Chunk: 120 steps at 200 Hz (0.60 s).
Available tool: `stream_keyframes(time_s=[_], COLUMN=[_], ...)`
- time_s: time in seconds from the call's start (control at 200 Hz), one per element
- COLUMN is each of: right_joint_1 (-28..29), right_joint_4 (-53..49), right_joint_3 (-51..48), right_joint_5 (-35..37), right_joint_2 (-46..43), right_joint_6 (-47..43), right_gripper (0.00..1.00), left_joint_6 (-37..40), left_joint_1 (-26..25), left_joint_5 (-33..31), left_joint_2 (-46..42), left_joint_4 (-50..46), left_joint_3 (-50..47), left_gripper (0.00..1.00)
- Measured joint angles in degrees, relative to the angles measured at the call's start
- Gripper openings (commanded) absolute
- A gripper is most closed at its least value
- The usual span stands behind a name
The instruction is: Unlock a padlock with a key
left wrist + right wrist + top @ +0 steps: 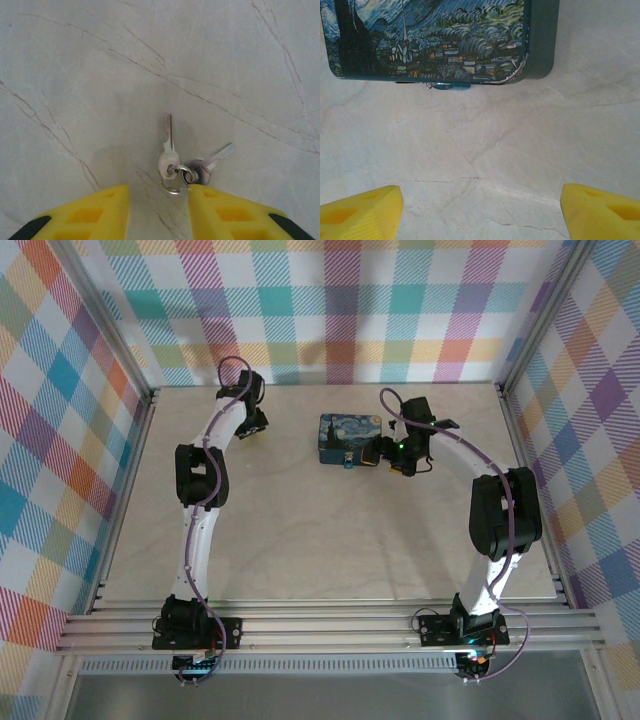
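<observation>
My left pincer (159, 191) is closing, lined up on the key (170, 145) lying on the desk (75, 75), ready to pinch it. My right pincer (480, 192) gapes toward the padlock (451, 86) at the edge of the tin (445, 40).

You are seeing a dark-blue starry-night tin (348, 438) (435, 35) lying flat near the back of the marbled counter (300, 550), with plaid walls (350, 300) enclosing three sides.

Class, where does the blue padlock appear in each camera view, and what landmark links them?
Top external: padlock at the starry tin's near edge, centre.
Right wrist: padlock upper left, peeking under the tin.
Left wrist: keys on marble table.
Shared landmark: the tin.
</observation>
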Motion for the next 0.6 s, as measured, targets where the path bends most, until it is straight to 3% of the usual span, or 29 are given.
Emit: stream_keyframes(time_s=[0.265,0.445,0.6], right_joint_1=[0.3,0.3,0.3], right_joint_4=[0.0,0.0,-0.1], right_joint_3=[0.0,0.0,0.0], right_joint_5=[0.0,0.0,0.0], right_joint_2=[0.0,-0.2,-1.3], right_joint_6=[0.0,0.0,0.0], right_gripper=[0.82,0.82,0.82], left_joint_6=[1.8,2.8,3.8], left_joint_1=[0.0,0.1,0.2], left_joint_5=[0.0,0.2,1.2], left_joint_2=[0.1,0.1,-1.1], left_joint_4=[0.2,0.2,1.8], left_joint_3=[0.0,0.0,-2.3], left_gripper=[0.24,0.00,0.00])
